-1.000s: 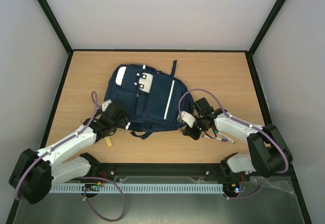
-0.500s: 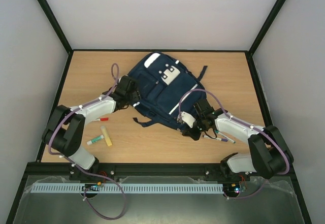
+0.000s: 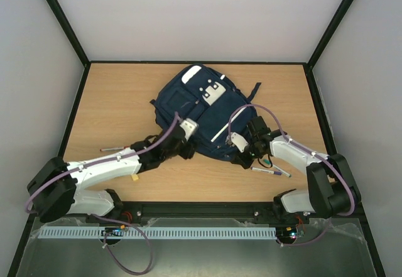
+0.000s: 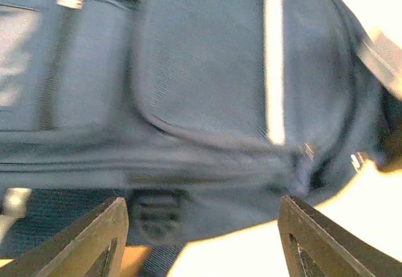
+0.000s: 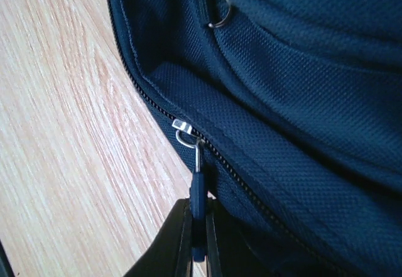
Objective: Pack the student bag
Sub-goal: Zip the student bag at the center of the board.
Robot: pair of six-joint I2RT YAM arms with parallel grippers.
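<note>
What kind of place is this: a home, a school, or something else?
Most likely a robot test cell in a lab: a wooden table boxed in by plain pale walls and black frame bars, with a left arm and a right arm bolted at its near edge.

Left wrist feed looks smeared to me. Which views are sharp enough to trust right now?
Left wrist: motion-blurred, student bag soft, table blown out. Right wrist: sharp on the zip pull, weave crisp. Top external: clear, evenly lit.

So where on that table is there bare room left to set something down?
Bare table left of the student bag toward the far-left corner, and far right past its strap. Crowded near edge: pens, left arm, right arm.
</note>
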